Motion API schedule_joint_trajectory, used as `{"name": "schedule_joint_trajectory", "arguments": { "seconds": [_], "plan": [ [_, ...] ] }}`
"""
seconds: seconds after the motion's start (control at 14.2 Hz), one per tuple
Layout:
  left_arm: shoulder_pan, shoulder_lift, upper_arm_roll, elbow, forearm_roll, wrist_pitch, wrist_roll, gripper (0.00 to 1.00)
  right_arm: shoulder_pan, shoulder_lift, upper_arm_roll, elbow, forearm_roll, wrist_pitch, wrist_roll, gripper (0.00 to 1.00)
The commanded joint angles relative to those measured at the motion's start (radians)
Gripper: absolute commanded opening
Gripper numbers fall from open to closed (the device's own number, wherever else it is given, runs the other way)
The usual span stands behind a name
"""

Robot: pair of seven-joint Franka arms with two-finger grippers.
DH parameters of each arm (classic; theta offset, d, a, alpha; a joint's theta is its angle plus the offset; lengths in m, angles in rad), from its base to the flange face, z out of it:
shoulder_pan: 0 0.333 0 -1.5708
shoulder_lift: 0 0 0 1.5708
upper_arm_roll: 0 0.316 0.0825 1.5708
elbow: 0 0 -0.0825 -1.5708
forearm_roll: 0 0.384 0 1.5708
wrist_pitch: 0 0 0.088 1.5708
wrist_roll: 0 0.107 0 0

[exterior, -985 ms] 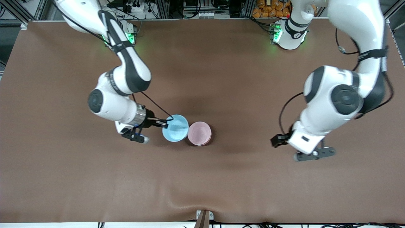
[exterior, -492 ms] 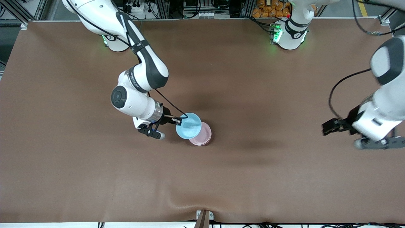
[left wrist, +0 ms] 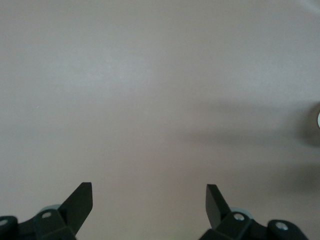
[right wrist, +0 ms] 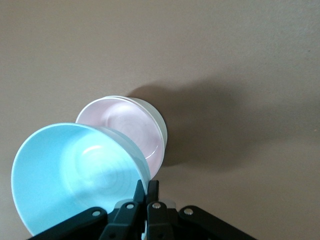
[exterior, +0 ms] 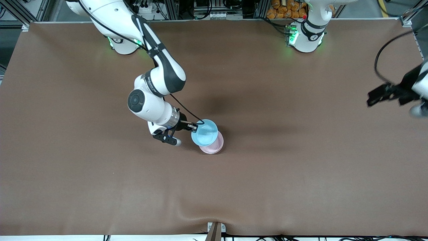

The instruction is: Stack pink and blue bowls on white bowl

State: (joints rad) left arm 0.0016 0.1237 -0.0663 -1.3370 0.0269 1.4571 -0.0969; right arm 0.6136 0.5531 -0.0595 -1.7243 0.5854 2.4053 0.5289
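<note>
The blue bowl (exterior: 204, 132) is held in the air by the right gripper (exterior: 193, 127), whose fingers (right wrist: 146, 192) are pinched narrow on its rim at the edge toward the right arm's end of the desk (exterior: 100, 187). By that rim grip the bowl's mouth is kept facing up and its underside left free, which looks suited to nesting it. It hangs over the pink bowl (exterior: 214, 146), overlapping it but not centred. In the right wrist view the pink bowl (right wrist: 125, 127) is seen already seated in the white bowl (right wrist: 157, 125), of which only a pale outer wall shows around it. The stack rests near the middle of the desk. So one bowl is judged placed, and the blue one is judged to be the last to go on. A further shift over the stack seems needed before lowering, since a drop from here could catch the pink rim and tip the bowl. The left gripper (left wrist: 149, 200) is over bare desk at the left arm's end, its fingers spread wide and empty, still moving up and away from the stack.
</note>
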Motion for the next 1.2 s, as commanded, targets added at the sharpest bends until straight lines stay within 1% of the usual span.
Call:
{"name": "schedule_joint_trajectory", "arguments": {
  "seconds": [0.0,0.07,0.21,0.28,0.42,0.7,0.77,0.84,0.91,1.06,1.13],
  "plan": [
    [0.001,-0.093,0.008,-0.063,-0.002,-0.034,0.038,1.00,0.023,0.010,-0.011,0.002,0.027,0.021,0.005,0.00],
    [0.001,-0.125,0.019,-0.082,-0.002,-0.044,0.064,1.00,0.023,0.021,-0.011,0.002,0.027,0.023,0.005,0.00],
    [0.003,-0.191,0.036,-0.160,-0.021,-0.047,0.077,1.00,0.031,0.034,-0.011,0.002,0.027,0.058,0.005,0.00],
    [0.001,-0.208,0.039,-0.174,-0.022,-0.047,0.077,1.00,0.037,0.044,-0.011,0.003,0.027,0.069,0.005,0.00],
    [0.001,-0.211,0.043,-0.169,-0.021,-0.040,0.081,1.00,0.048,0.059,-0.011,0.003,0.027,0.106,0.016,0.00],
    [0.001,-0.184,0.051,-0.175,-0.005,0.022,0.100,1.00,0.044,0.064,-0.014,0.003,0.024,0.110,0.026,0.00],
    [0.001,-0.182,0.051,-0.179,-0.007,0.028,0.104,1.00,0.038,0.064,-0.016,0.003,0.021,0.109,0.025,0.07],
    [0.001,-0.182,0.051,-0.180,-0.005,0.026,0.106,1.00,0.035,0.062,-0.016,0.003,0.017,0.107,0.017,0.57],
    [0.001,-0.185,0.051,-0.185,-0.005,0.026,0.106,1.00,0.035,0.061,-0.016,0.003,0.016,0.107,0.023,1.00],
    [0.003,-0.187,0.051,-0.212,-0.007,0.046,0.106,1.00,0.031,0.051,-0.023,0.008,0.016,0.106,0.022,1.00],
    [0.001,-0.188,0.051,-0.215,-0.007,0.051,0.106,1.00,0.022,0.042,-0.039,0.008,0.014,0.097,0.014,1.00]
  ]
}}
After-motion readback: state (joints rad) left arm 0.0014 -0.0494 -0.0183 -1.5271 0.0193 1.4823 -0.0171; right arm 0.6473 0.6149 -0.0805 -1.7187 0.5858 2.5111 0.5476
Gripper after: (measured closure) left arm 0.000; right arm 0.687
